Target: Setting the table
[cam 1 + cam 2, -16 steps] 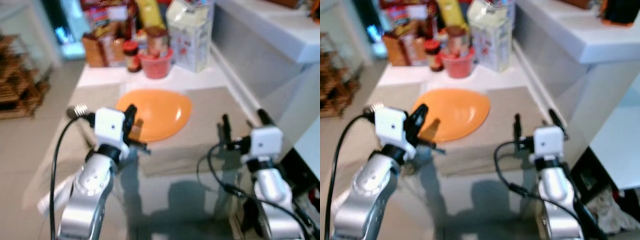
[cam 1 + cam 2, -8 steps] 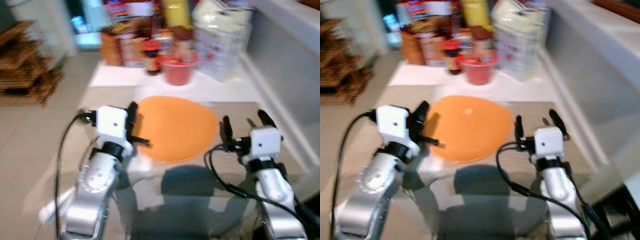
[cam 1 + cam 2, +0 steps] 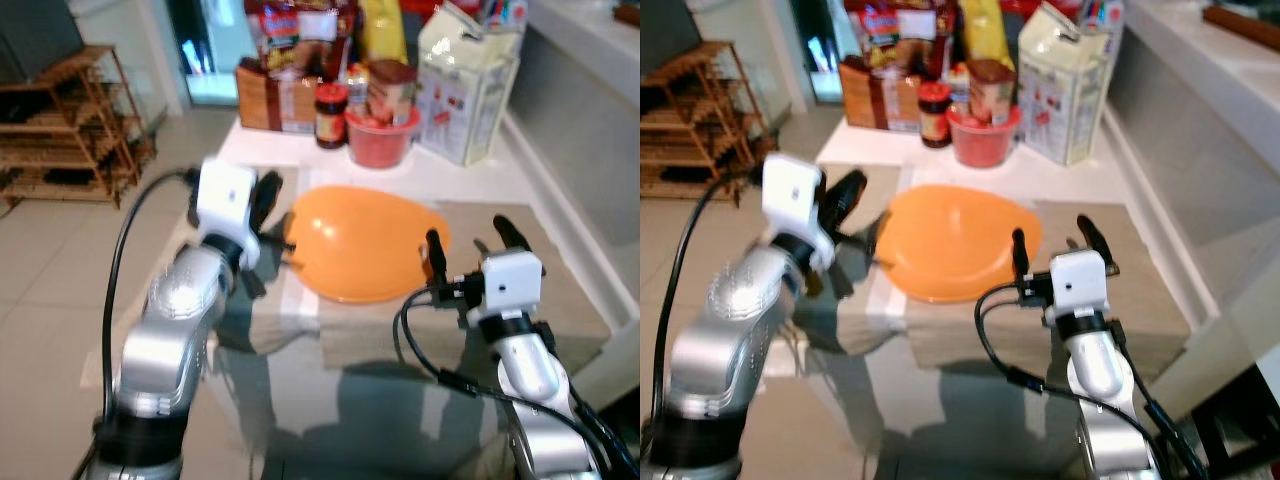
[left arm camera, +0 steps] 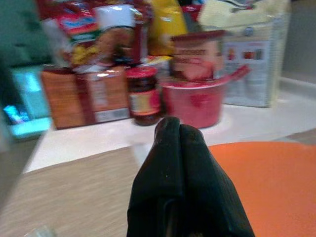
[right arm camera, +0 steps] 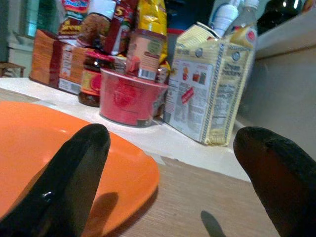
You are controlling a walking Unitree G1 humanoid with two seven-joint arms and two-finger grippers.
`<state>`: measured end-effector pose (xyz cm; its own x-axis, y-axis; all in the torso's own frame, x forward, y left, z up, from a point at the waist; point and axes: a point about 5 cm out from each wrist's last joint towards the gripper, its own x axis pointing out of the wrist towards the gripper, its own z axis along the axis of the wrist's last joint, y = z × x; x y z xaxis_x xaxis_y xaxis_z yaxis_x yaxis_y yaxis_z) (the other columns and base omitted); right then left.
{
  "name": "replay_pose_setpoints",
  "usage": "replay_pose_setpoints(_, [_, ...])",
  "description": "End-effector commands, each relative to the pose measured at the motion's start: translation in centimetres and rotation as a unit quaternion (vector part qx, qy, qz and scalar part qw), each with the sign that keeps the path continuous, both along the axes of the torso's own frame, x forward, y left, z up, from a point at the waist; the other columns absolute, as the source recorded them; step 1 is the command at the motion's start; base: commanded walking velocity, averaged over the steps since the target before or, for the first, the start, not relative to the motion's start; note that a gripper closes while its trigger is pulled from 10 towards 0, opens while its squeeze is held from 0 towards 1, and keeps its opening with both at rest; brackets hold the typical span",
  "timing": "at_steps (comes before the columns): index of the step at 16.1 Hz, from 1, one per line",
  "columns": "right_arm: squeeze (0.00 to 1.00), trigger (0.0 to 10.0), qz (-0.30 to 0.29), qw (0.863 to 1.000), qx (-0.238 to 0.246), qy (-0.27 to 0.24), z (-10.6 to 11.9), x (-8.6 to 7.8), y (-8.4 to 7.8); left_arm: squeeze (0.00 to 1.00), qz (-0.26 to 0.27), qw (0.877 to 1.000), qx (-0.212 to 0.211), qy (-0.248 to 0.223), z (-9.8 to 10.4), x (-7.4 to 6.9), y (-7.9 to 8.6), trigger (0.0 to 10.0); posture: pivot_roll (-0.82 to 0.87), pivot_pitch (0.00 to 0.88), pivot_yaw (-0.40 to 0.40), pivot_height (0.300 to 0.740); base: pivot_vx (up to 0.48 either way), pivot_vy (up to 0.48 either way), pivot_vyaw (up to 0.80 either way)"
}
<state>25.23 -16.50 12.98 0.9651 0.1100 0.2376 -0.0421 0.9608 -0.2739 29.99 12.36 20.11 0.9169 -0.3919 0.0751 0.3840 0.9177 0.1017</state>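
Left pincer [image 4: 180,143] closed, hiding orange plate [image 3: 360,245] rim.

Each arm is a silver, rounded metal segment ending in a white box-shaped wrist housing. Black cables loop from each housing along the arm. Left claw [image 3: 266,196] and right claw [image 3: 468,243] carry two long black fingers.

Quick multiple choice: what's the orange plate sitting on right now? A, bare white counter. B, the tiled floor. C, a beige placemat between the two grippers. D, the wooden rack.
C: the orange plate lies on the beige placemat, with the left gripper and right gripper at its two sides.
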Motion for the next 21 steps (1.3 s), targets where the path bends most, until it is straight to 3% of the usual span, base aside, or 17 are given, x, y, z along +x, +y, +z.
replay_pose_setpoints(1, [0.00,10.0,-0.002,1.000,0.001,0.001,0.0,0.0,0.1,0.00,-0.012,0.999,-0.003,0.031,-0.7,0.4,-0.1,10.0,-0.03,0.000,0.052,0.740,0.000,0.000,0.00])
replay_pose_setpoints(3, [0.00,10.0,-0.005,1.000,0.005,0.000,0.2,-0.2,0.1,0.00,-0.024,0.997,0.006,0.080,-2.0,1.5,-0.1,10.0,-0.04,0.000,0.059,0.740,0.000,0.000,0.00])
replay_pose_setpoints(7, [0.00,10.0,-0.004,1.000,0.006,-0.003,0.6,-0.5,-0.3,0.00,-0.009,0.995,0.012,0.096,-2.1,3.0,1.6,10.0,-0.05,0.000,0.057,0.740,0.000,0.000,0.00])
replay_pose_setpoints(11, [0.00,10.0,-0.003,1.000,0.014,-0.002,0.8,-0.7,-0.3,0.00,-0.066,0.993,0.016,0.101,-1.5,2.4,0.3,10.0,-0.05,0.000,0.061,0.740,0.000,0.000,0.00])
replay_pose_setpoints(14, [0.00,10.0,-0.004,1.000,0.016,-0.003,0.9,-0.8,-0.2,0.00,-0.079,0.991,0.015,0.110,-1.6,2.3,0.1,10.0,-0.05,0.000,0.061,0.740,0.000,0.000,0.00])
replay_pose_setpoints(21, [0.00,10.0,-0.003,1.000,0.015,-0.001,1.2,-1.0,-0.3,0.00,-0.086,0.982,0.032,0.162,-4.0,2.9,-0.1,10.0,-0.06,0.000,0.059,0.740,0.000,0.000,0.00])
